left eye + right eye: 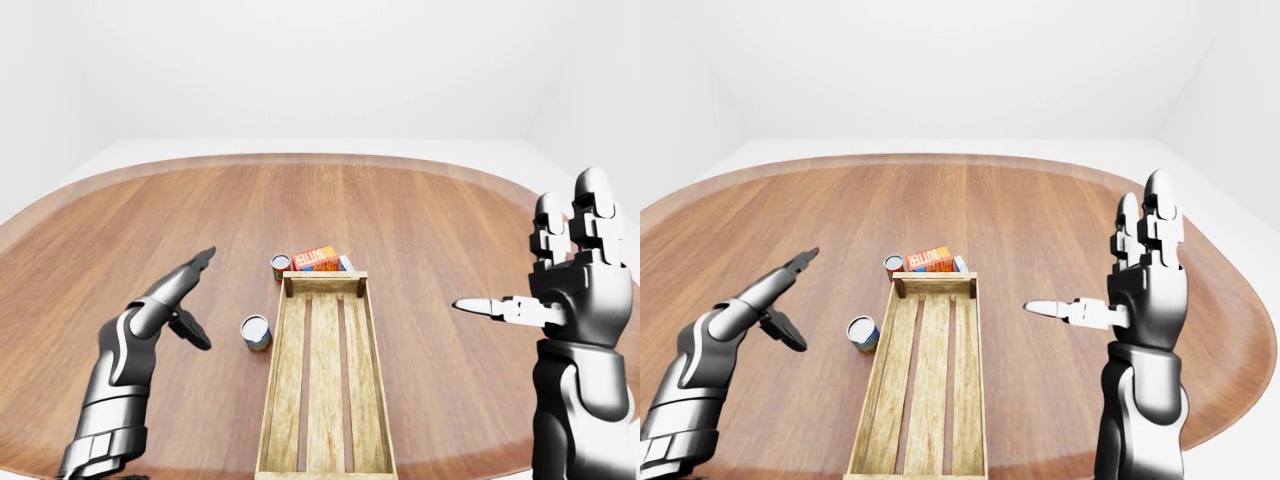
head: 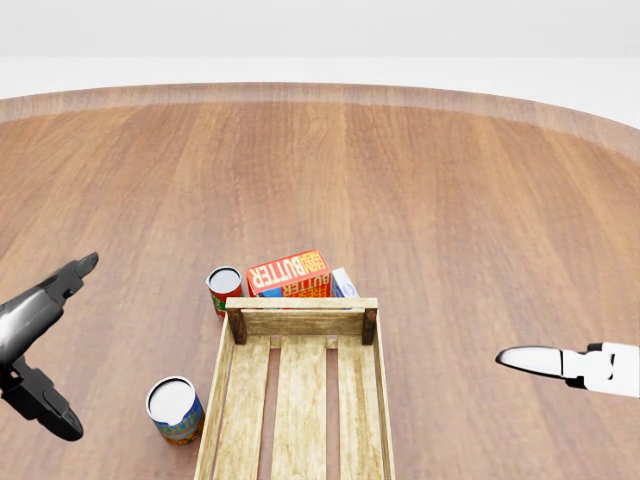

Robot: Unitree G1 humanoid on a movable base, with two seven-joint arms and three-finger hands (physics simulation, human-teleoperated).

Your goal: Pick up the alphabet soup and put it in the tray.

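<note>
A can with a blue and orange label, the alphabet soup (image 2: 175, 408), stands upright on the wooden table just left of the long wooden tray (image 2: 300, 304). My left hand (image 1: 205, 298) is open, fingers stretched out, to the left of the can and apart from it. My right hand (image 1: 1100, 250) is open and raised upright to the right of the tray, holding nothing. The tray (image 1: 268, 400) has nothing in it.
A red can (image 2: 224, 288) and an orange butter box (image 2: 290, 273) with a small pale box (image 2: 344, 283) beside it sit against the tray's top end. The round wooden table (image 1: 420, 200) spreads wide around them; its edge curves at the right.
</note>
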